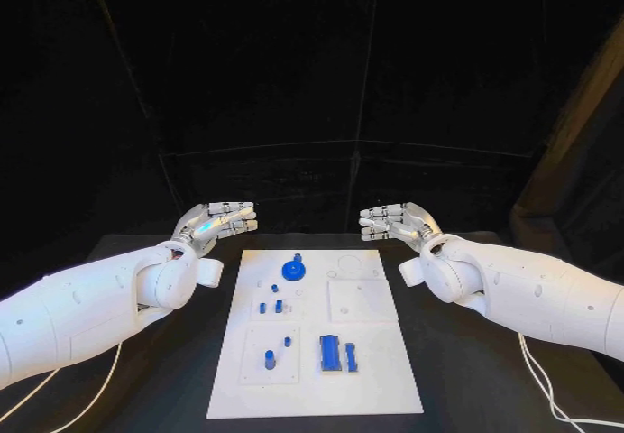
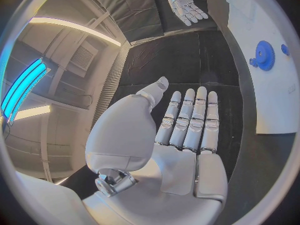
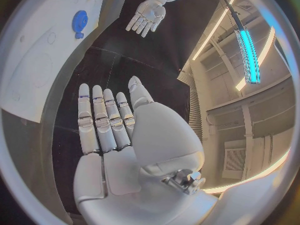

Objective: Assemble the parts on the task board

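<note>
Both my hands, left [image 1: 218, 223] and right [image 1: 397, 221], hover spread and empty (palms facing) beyond the task board [image 1: 316, 397] with its blue parts [image 1: 335, 354].

Black table [image 1: 156, 361], matte top, running left and right under the work area. White cables [image 1: 540, 379] trail over its near right part; another white cable [image 1: 78, 383] droops at near left. Black curtain [image 1: 312, 90] hangs behind the far edge, with a dark frame bar [image 1: 351, 149] across it. Lit ceiling strip [image 3: 247, 50] overhead.
</note>
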You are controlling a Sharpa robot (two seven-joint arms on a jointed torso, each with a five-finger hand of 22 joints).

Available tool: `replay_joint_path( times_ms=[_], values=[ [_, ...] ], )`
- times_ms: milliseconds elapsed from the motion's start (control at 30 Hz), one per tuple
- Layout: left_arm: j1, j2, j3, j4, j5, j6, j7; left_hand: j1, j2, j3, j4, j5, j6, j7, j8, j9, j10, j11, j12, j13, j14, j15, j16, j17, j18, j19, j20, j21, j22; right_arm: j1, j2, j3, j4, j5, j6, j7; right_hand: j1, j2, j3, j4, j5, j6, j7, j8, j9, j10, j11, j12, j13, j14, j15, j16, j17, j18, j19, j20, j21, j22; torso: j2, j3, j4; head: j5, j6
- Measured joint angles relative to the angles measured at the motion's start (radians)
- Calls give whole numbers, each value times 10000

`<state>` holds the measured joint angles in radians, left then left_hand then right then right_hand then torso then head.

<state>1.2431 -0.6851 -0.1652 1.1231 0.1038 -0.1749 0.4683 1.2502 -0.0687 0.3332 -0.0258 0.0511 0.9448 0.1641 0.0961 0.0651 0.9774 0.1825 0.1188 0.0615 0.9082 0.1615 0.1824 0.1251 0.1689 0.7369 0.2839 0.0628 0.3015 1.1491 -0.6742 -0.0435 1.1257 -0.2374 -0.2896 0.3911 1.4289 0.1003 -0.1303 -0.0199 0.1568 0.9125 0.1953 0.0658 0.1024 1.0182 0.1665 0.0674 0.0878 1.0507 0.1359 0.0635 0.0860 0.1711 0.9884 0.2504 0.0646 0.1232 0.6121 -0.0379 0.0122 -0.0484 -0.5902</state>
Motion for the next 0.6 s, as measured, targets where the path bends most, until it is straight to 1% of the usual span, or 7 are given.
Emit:
replay_joint_path(
  times_ms=[167, 200, 300, 367, 467, 500, 600],
  values=[
    [-54, -42, 30, 83, 8, -46, -21, -1994, 336, -603, 138, -245, -1478, -211, -477, -302, -1488, -252, -252, -280, -1322, -217, -349, -233, -1, -1152, -421, -283, -525, -38, -56, 2, 128, 14, -29, -7, -2287, -394, 159, 89, -255, -1438, -290, -322, -401, -1540, -201, -337, -441, -1595, -162, -303, -428, -10, -1544, -356, -322, -236, -26, 17, 6, 24, -12],
    [-84, -57, 54, 135, 5, -70, -26, -2403, 390, -707, 160, -281, -1786, -261, -545, -352, -1812, -311, -349, -329, -1625, -272, -410, -267, -105, -1396, -519, -323, -622, -60, -82, 5, 187, 16, -54, -10, -2752, -479, 217, 101, -307, -1735, -349, -373, -490, -1878, -258, -387, -504, -1941, -209, -350, -491, -98, -1870, -440, -373, -300, -44, 24, 2, 41, -15],
    [-229, -121, 164, 430, -13, -221, -33, -3580, 507, -1014, 198, -355, -2684, -429, -714, -469, -2742, -490, -659, -441, -2497, -429, -566, -554, -227, -2095, -793, -431, -903, -158, -176, 43, 548, 81, -206, -10, -4063, -677, 321, 159, -449, -2576, -531, -465, -696, -2824, -419, -483, -650, -2921, -340, -435, -633, -243, -2784, -674, -449, -618, -148, 82, -23, 159, -37],
    [-361, -178, 290, 741, -37, -414, -34, -4385, 563, -1226, 217, -389, -3298, -539, -763, -526, -3378, -610, -824, -499, -3093, -538, -680, -767, -380, -2569, -976, -493, -1093, -244, -261, 85, 936, 171, -408, 15, -4907, -774, 524, 155, -545, -3118, -650, -522, -794, -3433, -522, -534, -719, -3547, -461, -498, -701, -392, -3371, -826, -506, -796, -270, 151, -45, 256, -56],
    [-583, -294, 533, 1312, -96, -869, -19, -5277, 610, -1460, 231, -402, -3969, -660, -835, -574, -4082, -744, -960, -542, -3751, -660, -804, -950, -421, -3095, -1184, -508, -1306, -387, -422, 169, 1636, 368, -866, 107, -5956, -859, 809, 171, -732, -3792, -795, -547, -880, -4192, -650, -561, -780, -4324, -772, -514, -763, -397, -4100, -1015, -534, -962, -439, 244, -78, 383, -82],
    [-664, -335, 613, 1508, -121, -1044, -11, -5594, 623, -1535, 239, -434, -4209, -733, -835, -586, -4331, -792, -998, -554, -3984, -760, -869, -996, -532, -3284, -1256, -544, -1379, -441, -479, 198, 1881, 449, -1048, 146, -6301, -882, 889, 173, -845, -4010, -844, -577, -903, -4438, -695, -561, -793, -4585, -859, -550, -776, -526, -4340, -1075, -534, -1004, -484, 269, -84, 418, -86],
    [-1001, -497, 891, 2252, -221, -1769, 20, -6413, 651, -1750, 244, -434, -4833, -1054, -881, -609, -4970, -998, -1064, -573, -4591, -1080, -1189, -1102, -534, -3772, -1442, -547, -1572, -638, -671, 273, 2743, 784, -1747, 307, -7285, -934, 1039, 185, -1134, -4640, -981, -581, -951, -5140, -1027, -603, -828, -5310, -1066, -551, -810, -554, -5020, -1254, -580, -1099, -581, 326, -103, 467, -96]
  ],
)
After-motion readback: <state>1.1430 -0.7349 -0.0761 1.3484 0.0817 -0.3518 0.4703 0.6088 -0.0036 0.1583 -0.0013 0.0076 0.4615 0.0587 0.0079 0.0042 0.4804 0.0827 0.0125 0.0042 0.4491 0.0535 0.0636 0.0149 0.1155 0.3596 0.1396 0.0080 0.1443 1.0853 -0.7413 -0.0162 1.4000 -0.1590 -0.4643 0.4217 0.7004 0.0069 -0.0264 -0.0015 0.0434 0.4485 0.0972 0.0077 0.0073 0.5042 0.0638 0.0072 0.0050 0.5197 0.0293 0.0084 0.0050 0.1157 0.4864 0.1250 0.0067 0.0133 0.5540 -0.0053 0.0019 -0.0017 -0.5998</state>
